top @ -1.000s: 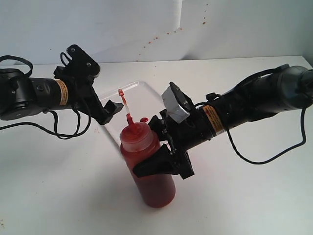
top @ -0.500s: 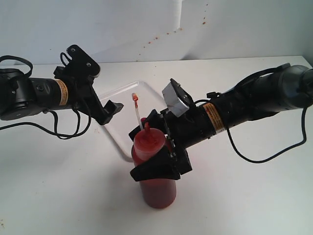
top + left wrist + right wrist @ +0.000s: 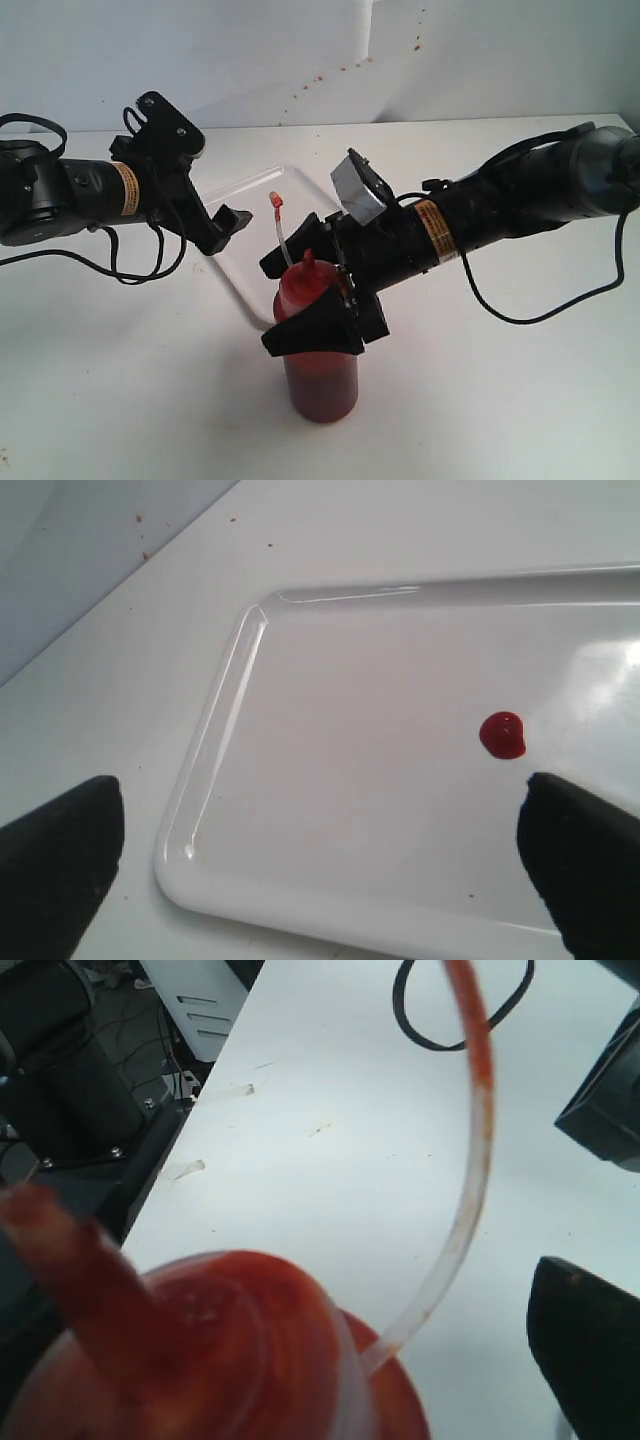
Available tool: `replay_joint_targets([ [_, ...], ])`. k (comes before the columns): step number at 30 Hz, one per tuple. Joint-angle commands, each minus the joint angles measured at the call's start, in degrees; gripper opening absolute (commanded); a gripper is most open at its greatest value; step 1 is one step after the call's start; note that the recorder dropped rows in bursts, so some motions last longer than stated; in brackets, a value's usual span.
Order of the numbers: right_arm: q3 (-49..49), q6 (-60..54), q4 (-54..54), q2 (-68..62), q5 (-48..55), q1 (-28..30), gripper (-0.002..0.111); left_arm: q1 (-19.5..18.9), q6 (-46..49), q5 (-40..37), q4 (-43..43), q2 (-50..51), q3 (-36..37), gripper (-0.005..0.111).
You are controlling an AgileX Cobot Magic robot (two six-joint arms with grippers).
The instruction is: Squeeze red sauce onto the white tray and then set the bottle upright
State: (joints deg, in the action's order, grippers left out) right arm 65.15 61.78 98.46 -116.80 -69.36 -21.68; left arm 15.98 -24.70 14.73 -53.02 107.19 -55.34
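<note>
The bottle [image 3: 320, 375] stands upright on the table in front of the white tray [image 3: 243, 258], its small cap [image 3: 276, 203] up on the thin strap [image 3: 470, 1190]. My right gripper [image 3: 283, 306] is open around the bottle's shoulder. One finger [image 3: 590, 1350] stands apart from the domed cap [image 3: 230, 1350], and the other is hidden behind it. My left gripper [image 3: 228, 224] hangs open over a corner of the tray [image 3: 215, 750], holding nothing. A blob of red sauce [image 3: 502, 735] lies on the tray.
Red specks dot the back wall [image 3: 340, 70]. A black cable loop [image 3: 462, 1020] hangs from my left arm. In the right wrist view the table's edge [image 3: 190, 1140] gives onto dark equipment [image 3: 70, 1080] beyond it.
The bottle has swung from tilted over the tray to upright on the table. The right gripper moved with it and its jaws have spread. The left arm has not moved.
</note>
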Motion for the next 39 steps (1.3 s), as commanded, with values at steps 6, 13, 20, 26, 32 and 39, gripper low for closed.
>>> replay_joint_targets([
  [6,2.3,2.8,-3.3,0.6,-0.6,1.9,0.105,-0.1,-0.1,-0.2,0.2,-0.4,0.3,0.105],
  [13,2.3,2.8,-10.0,0.6,-0.6,1.9,0.105,-0.1,-0.1,-0.2,0.2,-0.4,0.3,0.105],
  [20,2.3,2.8,-13.6,0.6,-0.6,1.9,0.105,-0.1,-0.1,-0.2,0.2,-0.4,0.3,0.105],
  [26,2.3,2.8,-18.6,0.6,-0.6,1.9,0.105,-0.1,-0.1,-0.2,0.2,-0.4,0.3,0.105],
  [32,2.3,4.9,-22.9,6.1,-0.6,1.9,0.105,-0.1,-0.1,-0.2,0.2,-0.4,0.3,0.105],
  [39,2.3,1.7,-26.5,16.4,2.7,1.9,0.096,-0.1,-0.1,-0.2,0.2,-0.4,0.4,0.105],
])
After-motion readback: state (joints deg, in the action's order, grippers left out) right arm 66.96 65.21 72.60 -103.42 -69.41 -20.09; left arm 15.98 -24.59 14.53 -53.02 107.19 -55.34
